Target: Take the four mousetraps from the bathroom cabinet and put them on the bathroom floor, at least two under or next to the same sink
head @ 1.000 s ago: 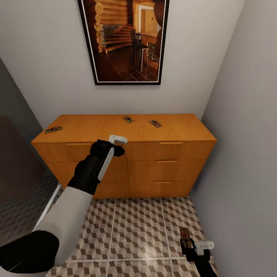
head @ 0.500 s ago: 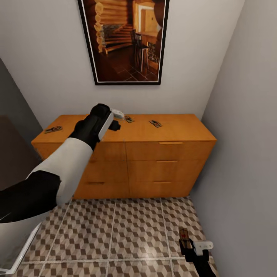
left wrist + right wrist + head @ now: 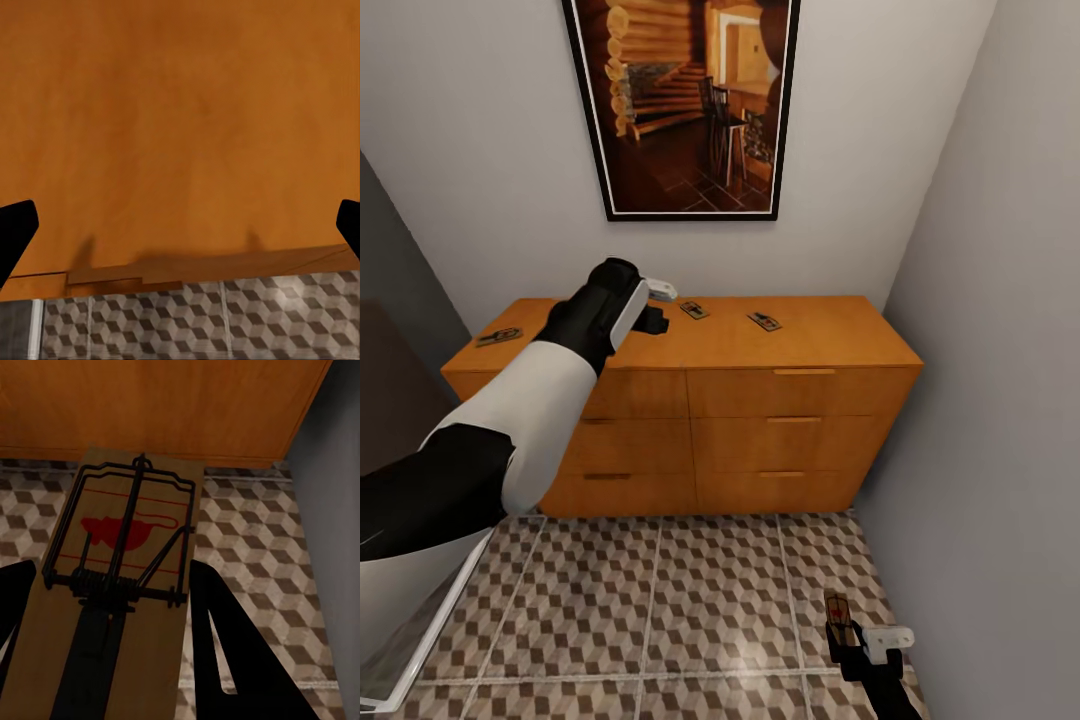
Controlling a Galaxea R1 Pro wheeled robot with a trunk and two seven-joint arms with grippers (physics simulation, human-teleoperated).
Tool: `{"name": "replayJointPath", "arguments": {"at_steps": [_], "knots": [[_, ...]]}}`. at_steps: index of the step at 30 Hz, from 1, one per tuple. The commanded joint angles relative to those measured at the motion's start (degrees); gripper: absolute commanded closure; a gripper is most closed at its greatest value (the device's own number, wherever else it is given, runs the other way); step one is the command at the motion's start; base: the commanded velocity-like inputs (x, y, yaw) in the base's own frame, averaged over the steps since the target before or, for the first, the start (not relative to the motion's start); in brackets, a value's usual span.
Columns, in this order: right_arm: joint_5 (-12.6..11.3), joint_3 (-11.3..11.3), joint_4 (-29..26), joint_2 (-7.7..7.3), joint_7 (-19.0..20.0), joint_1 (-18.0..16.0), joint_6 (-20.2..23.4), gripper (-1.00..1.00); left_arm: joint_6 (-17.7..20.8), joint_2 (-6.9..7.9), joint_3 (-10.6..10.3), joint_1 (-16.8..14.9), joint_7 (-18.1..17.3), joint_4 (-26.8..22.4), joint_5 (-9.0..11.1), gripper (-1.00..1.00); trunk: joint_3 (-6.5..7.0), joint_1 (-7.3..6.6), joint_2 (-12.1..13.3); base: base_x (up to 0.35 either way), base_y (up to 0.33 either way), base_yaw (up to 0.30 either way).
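The orange-brown cabinet (image 3: 800, 345) stands against the back wall. Three mousetraps lie on its top: one at the left end (image 3: 498, 337), one near the middle back (image 3: 694, 310) and one just right of it (image 3: 765, 321). My left gripper (image 3: 657, 306) hovers open over the cabinet top (image 3: 180, 135), a little left of the middle trap, fingers (image 3: 15, 232) spread wide with nothing between them. Low at the right, my right gripper (image 3: 852, 640) is shut on a fourth mousetrap (image 3: 120, 562) above the cube-patterned bathroom floor (image 3: 700, 600). The sink is out of view.
A grey wall (image 3: 1000, 400) closes in on the right, close to the cabinet's end and my right arm. A framed picture (image 3: 685, 100) hangs above the cabinet. A dark panel with a pale edge (image 3: 410, 420) stands at the left.
My left arm rose from in front of the top drawers to above the cabinet top, then edged slightly up and left. The right gripper and its trap stayed put.
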Motion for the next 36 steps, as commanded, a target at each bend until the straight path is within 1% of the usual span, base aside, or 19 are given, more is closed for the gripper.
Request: {"name": "replayJointPath", "arguments": {"at_steps": [1,17,22,26,36], "knots": [[0.22,-0.49,0.05,-0.02,0.31,-0.03,-0.18,1.00,0.25,0.05,-0.21,-0.04,0.21,0.16,0.27,-1.00,-0.05,0.00,-0.02,0.000,0.000,0.000],[0.22,-0.49,0.05,-0.02,0.31,-0.03,-0.18,1.00,0.50,0.04,-0.29,-0.06,-0.30,0.36,0.46,-1.00,-0.05,0.00,-0.02,0.000,0.000,0.000],[0.22,-0.49,0.05,-0.02,0.31,-0.03,-0.18,1.00,0.51,0.01,-0.29,-0.06,-0.32,-0.86,1.25,-1.00,-0.05,0.00,-0.02,0.009,0.000,0.000],[0.22,-0.49,0.05,-0.02,0.38,-0.03,-0.18,1.00,0.51,0.00,-0.29,-0.06,-0.30,-1.42,1.60,-1.00,-0.05,0.00,-0.02,0.094,0.000,0.000],[0.22,-0.49,0.04,-0.06,0.40,-0.03,-0.18,1.00,0.43,-0.07,-0.37,-0.06,-0.30,-1.50,1.69,-1.00,-0.05,0.00,-0.02,0.068,0.000,0.000]]}}
